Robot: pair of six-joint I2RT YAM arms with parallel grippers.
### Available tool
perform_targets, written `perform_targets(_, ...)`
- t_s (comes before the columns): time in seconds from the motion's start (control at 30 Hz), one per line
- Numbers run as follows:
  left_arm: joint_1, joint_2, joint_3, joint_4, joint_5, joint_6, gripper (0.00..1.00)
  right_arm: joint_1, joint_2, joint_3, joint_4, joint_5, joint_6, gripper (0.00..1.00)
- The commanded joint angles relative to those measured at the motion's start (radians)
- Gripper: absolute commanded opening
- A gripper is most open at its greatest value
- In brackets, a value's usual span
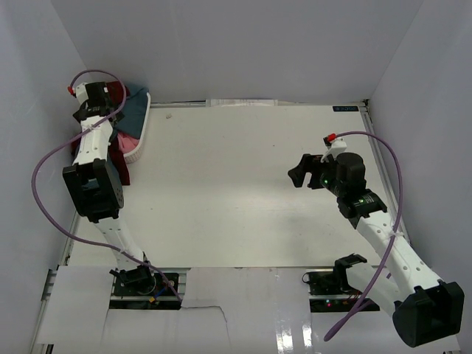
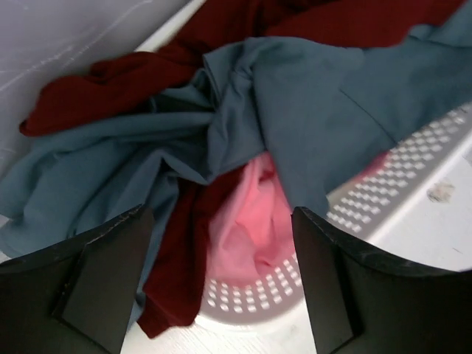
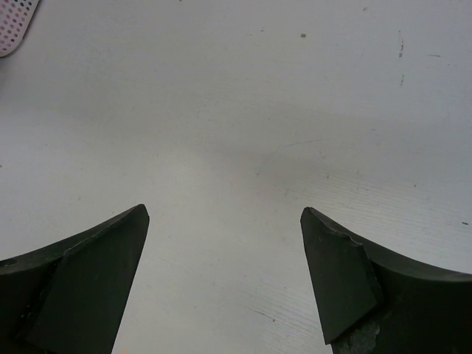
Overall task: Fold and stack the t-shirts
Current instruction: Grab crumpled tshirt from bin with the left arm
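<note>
I find the three shirts heaped in the basket [image 2: 398, 184] at the far left corner of the table [image 1: 236, 192]. From above, the basket's long axis runs roughly near to far along the left edge.

The teal shirt [image 2: 310, 110] lies on top, crumpled. In the left wrist view its bulk spreads from lower left to upper right, with twisted folds gathered near the middle. I cannot make out its collar, sleeves or hem, so I cannot say which way it points.

The maroon shirt [image 2: 96, 92] shows beyond the teal along the far rim and again below it, where a fold hangs over the near rim.

The pink shirt [image 2: 247, 221] sits lowest, bunched against the perforated wall.

The left gripper [image 2: 220, 214] hangs over the heap, jaws spread wide and holding nothing. I cannot tell whether its fingers touch the cloth.

The right gripper [image 3: 225, 212] is over bare table at the right, well apart from the basket, jaws wide and holding nothing.
</note>
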Motion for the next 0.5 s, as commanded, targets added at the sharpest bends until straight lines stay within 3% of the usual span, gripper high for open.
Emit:
perform_targets(0.0,-0.009,0.047,0.035,0.018,-0.138,0.071,0.85,0.006,0.000,-0.008,0.055,-0.044,-0.014,0.90)
perform_targets(0.23,-0.031,0.129,0.026,0.102,-0.153,0.121,0.82,0.008,0.008,-0.006,0.057,-0.063,-0.014,0.90)
perform_targets(0.27,-0.031,0.140,0.035,0.101,-0.146,0.128,0.69,0.008,0.008,-0.006,0.054,-0.061,-0.014,0.90)
perform_targets(0.37,-0.032,0.173,0.061,0.092,-0.135,0.125,0.52,0.008,0.012,-0.003,0.050,-0.061,-0.015,0.90)
perform_targets(0.47,-0.032,0.200,0.081,0.081,-0.169,0.128,0.50,0.008,0.015,-0.003,0.050,-0.063,-0.017,0.90)
